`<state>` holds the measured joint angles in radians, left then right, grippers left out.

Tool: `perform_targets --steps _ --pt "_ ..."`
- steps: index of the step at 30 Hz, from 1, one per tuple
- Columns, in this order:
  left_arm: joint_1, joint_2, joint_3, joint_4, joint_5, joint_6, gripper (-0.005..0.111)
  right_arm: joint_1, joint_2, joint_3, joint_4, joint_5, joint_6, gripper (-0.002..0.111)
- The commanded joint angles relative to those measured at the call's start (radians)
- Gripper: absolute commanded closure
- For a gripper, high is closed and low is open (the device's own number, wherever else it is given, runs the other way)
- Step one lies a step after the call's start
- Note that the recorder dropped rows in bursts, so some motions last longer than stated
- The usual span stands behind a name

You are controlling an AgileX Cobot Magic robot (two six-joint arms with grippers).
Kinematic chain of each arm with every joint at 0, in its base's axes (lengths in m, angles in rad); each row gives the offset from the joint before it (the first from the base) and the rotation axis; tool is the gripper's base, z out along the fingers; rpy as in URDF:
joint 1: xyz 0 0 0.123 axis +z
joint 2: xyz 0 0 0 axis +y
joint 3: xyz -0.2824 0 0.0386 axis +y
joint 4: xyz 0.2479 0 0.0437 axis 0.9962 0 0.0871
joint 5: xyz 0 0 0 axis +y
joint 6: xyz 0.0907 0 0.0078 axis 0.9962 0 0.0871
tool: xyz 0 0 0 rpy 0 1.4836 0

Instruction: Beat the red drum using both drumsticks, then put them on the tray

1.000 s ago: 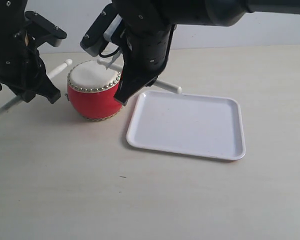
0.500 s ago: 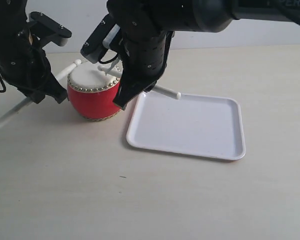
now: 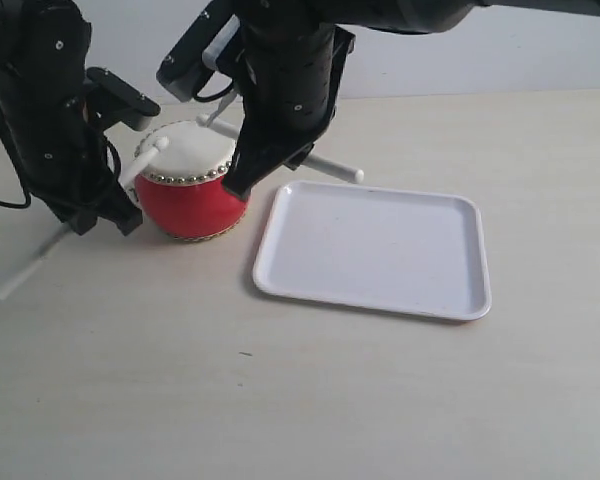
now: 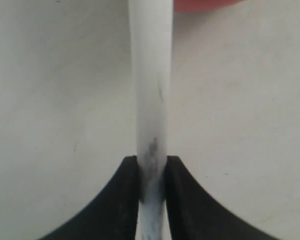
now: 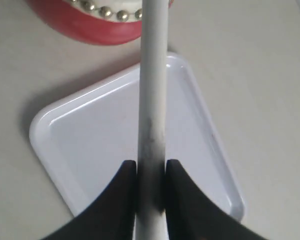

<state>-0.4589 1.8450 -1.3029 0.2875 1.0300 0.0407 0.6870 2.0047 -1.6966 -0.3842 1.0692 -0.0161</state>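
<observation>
On the worktop, just beside the tray, sits the red drum, glossy, cream skin ringed with studs; the left gripper is clamped on one drumstick, tip at the skin's rim; the right gripper clamps the other drumstick; beating looks underway; both sticks have yet to reach the tray.

You have a drum with a glossy red body that catches highlights like lacquer. Its skin is matt cream, ringed by shiny metal studs. Tray: smooth white plastic, slight sheen. Left drumstick and right drumstick: smooth, matt off-white, smudged grey near the grip. Table: pale, matt, faint wood-like grain.
</observation>
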Motion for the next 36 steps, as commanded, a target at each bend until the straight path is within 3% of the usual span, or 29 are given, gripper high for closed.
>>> perform_targets --steps 1,8,23,36 --pt "0.002 -0.078 -0.027 0.015 -0.006 -0.021 0.107 -0.004 0.036 -0.009 0.051 0.024 -0.044 0.108" --pt "0.002 -0.103 -0.032 -0.022 -0.009 -0.021 0.107 -0.004 0.043 -0.023 0.065 0.054 -0.044 0.108" --pt "0.002 0.09 -0.066 0.024 0.145 -0.034 0.107 -0.004 0.016 -0.126 0.062 0.095 -0.035 0.108" --pt "0.002 -0.028 -0.153 0.026 0.13 -0.05 0.107 -0.004 0.09 -0.126 0.102 0.152 -0.035 0.108"
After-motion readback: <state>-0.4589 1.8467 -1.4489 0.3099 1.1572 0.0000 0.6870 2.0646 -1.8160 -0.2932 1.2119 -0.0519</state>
